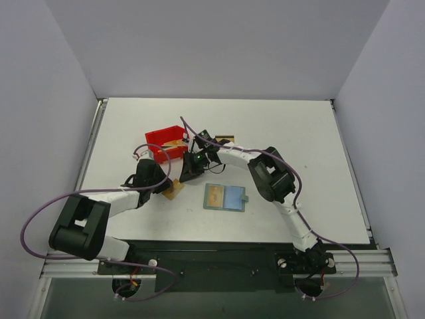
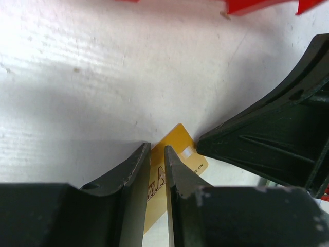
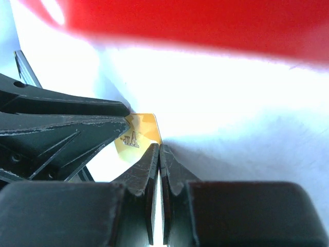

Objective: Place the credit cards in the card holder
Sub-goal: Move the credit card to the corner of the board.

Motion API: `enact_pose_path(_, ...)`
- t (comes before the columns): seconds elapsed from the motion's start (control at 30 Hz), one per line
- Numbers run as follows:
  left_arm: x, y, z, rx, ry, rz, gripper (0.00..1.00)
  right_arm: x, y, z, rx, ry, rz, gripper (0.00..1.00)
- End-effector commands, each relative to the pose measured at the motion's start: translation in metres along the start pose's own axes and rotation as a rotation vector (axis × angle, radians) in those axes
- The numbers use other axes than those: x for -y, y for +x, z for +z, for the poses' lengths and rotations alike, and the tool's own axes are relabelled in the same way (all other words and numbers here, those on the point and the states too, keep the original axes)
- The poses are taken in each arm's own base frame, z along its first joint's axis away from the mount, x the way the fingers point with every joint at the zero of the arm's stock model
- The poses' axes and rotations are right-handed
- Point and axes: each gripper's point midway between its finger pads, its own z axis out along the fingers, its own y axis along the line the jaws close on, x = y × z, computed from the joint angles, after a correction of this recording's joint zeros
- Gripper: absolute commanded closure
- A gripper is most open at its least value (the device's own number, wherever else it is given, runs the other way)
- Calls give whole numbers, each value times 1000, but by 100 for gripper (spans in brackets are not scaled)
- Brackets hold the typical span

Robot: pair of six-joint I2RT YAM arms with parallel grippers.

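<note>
A gold credit card [image 1: 174, 191] lies on the table left of the open card holder [image 1: 234, 198], whose left pocket shows another gold card [image 1: 214, 196]. My left gripper [image 2: 155, 146] stands low over the loose card [image 2: 189, 152], jaws a narrow gap apart, with the card's printed face showing in the gap. My right gripper [image 3: 160, 146] is shut, and its joined tips touch the edge of that card [image 3: 139, 131]. Its black fingers [image 2: 267, 139] fill the right of the left wrist view. From above, the two grippers [image 1: 166, 186] [image 1: 186, 176] meet at the card.
A red bin [image 1: 163, 136] stands just behind both grippers, with gold cards [image 1: 176, 143] inside. One more card [image 1: 224, 139] lies on the table behind the right arm. The bin's wall [image 3: 205, 25] looms close in the right wrist view.
</note>
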Motion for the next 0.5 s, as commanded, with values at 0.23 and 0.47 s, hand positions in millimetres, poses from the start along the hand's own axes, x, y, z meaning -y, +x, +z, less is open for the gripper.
enact_pose_path(0.23, -9, 60, -40, -107, -33, -2, 72, 14, 78, 1, -129, 99, -11, 100)
enact_pose_path(0.47, -19, 92, -65, -151, -85, -6, 72, 12, 103, -8, -138, 112, -5, 100)
